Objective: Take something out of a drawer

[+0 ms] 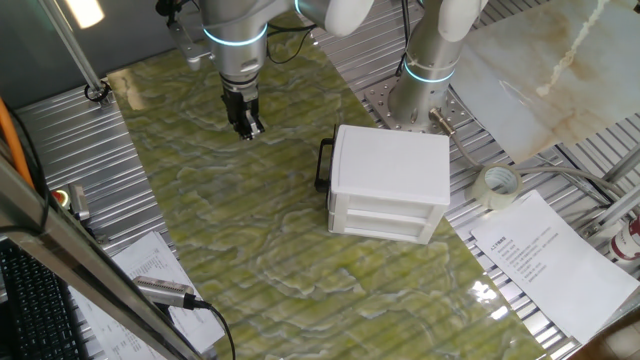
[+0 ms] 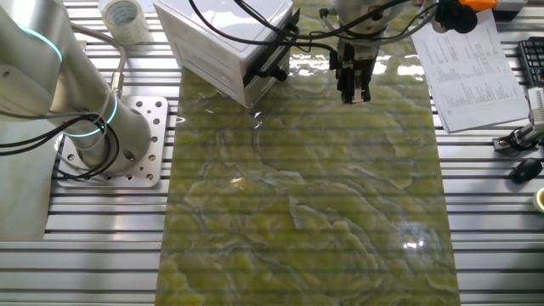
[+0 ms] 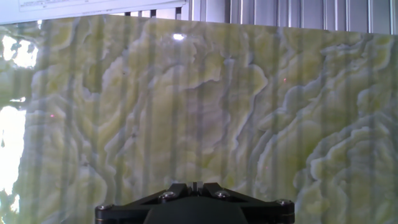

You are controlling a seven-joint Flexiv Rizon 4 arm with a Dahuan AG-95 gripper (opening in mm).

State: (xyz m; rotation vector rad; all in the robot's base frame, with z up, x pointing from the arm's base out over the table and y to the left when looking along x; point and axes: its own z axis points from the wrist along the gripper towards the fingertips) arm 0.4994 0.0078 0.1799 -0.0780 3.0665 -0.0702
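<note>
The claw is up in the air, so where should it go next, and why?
Probably sideways and down toward the black bar handle on the white plastic drawer. That drawer looks shut, and the claw hangs apart from the small white box cabinet, holding nothing visible.

A green marbled mat (image 1: 270, 230) covers the middle of the ribbed metal table (image 1: 75, 150). The small white box cabinet (image 1: 388, 182) stands on the mat right of centre, its black bar handle (image 1: 324, 164) on its left side. The robot arm's black two-finger gripper (image 1: 250, 129) points down above the far part of the mat, left of the cabinet and apart from it; its fingertips look close together. A roll of clear tape (image 1: 498, 186) lies just right of the cabinet, with a white printed sheet (image 1: 555, 262) nearer the camera.
</note>
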